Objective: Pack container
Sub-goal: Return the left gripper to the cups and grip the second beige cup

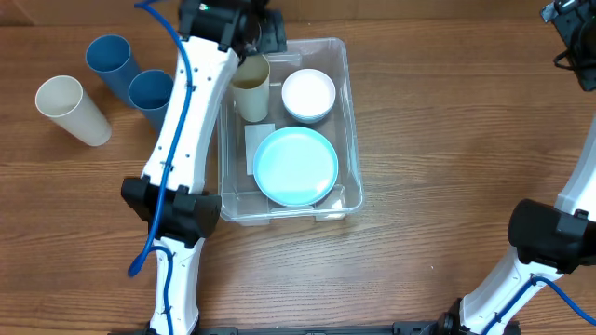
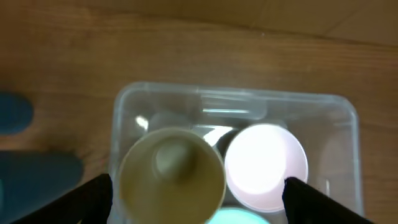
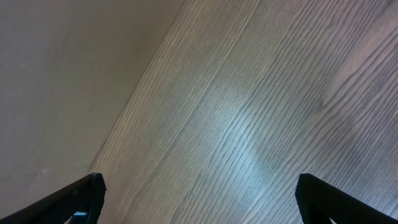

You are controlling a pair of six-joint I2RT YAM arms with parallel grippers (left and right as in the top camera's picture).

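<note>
From overhead, the container [image 1: 349, 112] sits mid-table on the wooden table [image 1: 438, 121], just beside the left arm [image 1: 191, 121]; inside it a tan cup [image 1: 251, 91] and a white bowl [image 1: 308, 93] stand side by side at the far end, with a light blue plate [image 1: 295, 166] at the near end; a cream cup [image 1: 70, 109] and two blue cups [image 1: 112, 60] are outside, beyond the left arm; the right arm [image 1: 549, 233] is well apart.

In the left wrist view, the left gripper [image 2: 198, 183] is spread wide above the tan cup, gripping nothing; whether a finger touches the rim I cannot tell.

In the right wrist view, the right gripper [image 3: 200, 180] is spread wide over the table, holding nothing.
</note>
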